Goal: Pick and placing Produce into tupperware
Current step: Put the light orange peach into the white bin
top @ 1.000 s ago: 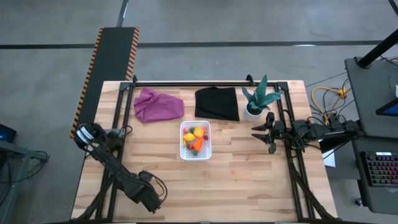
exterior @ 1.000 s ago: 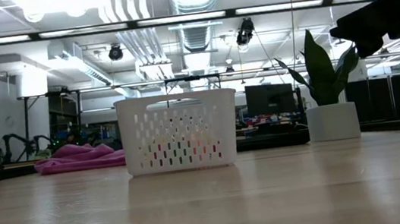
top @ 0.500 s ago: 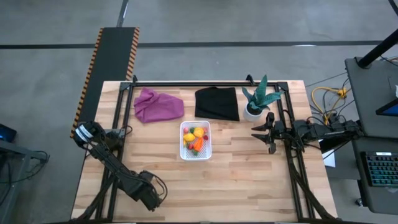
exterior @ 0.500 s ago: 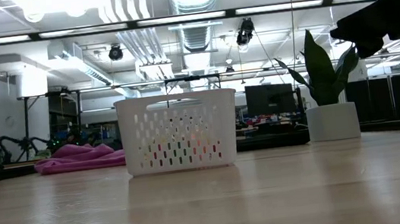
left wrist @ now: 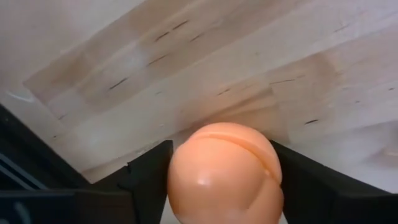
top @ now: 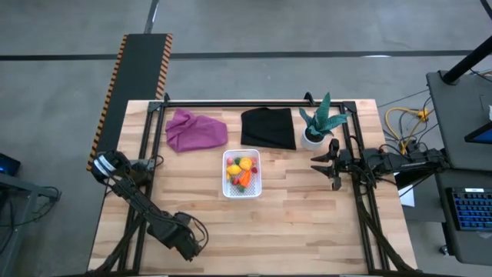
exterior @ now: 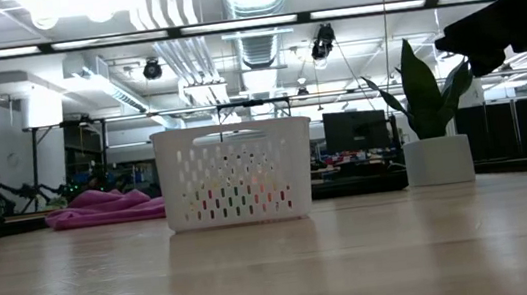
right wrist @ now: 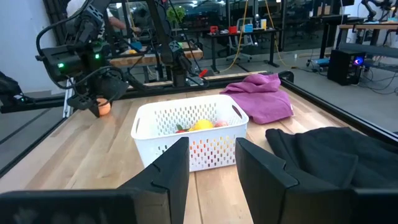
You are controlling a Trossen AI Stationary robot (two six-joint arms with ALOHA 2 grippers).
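The tupperware (top: 241,152) is a white perforated tub standing at the table's middle. Inside it lie yellow lemons (top: 245,163), an orange carrot (top: 243,178) and red berries. In the right wrist view it (right wrist: 186,127) shows a lemon (right wrist: 203,125) above its rim. My left gripper (top: 187,245) is near the table's near left corner, shut on the orange peach (left wrist: 224,174). The right wrist view also shows that peach (right wrist: 104,107) under the left gripper. My right gripper (top: 315,164) hovers open at the table's right side, pointing at the tub. My left gripper pinches the peach between its two fingers (left wrist: 149,177), one on each side of its round body (left wrist: 180,180). The fingers come from above, slanting down. The peach sits at their ends over the bare wood, its crease showing on top.
A purple cloth (top: 196,129), a black cloth (top: 268,128) and a potted plant (top: 319,123) line the far side. Black frame rails (top: 254,102) run along the far, left and right edges. Bare wood lies between the tub and the near edge.
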